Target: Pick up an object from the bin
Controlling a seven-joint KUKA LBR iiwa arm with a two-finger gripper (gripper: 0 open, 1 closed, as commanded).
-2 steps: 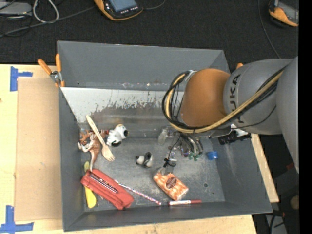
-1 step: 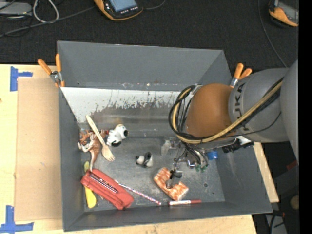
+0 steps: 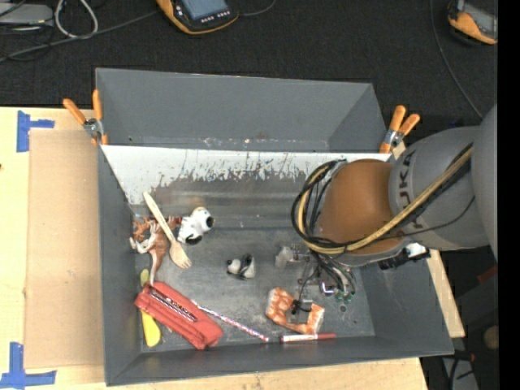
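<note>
Your hand (image 3: 305,296) hangs over the right part of the orange ridged piece (image 3: 281,305), which lies well right of the red pouch (image 3: 177,315), long axis slanting down-right (how far open the hand is, you cannot tell).

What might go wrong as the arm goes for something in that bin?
The gripper hangs over an orange ridged piece at the bin's lower right, with a red pen just beside it; it might catch both or knock one away. That spot is close to the bin wall, so the arm might scrape it.
</note>
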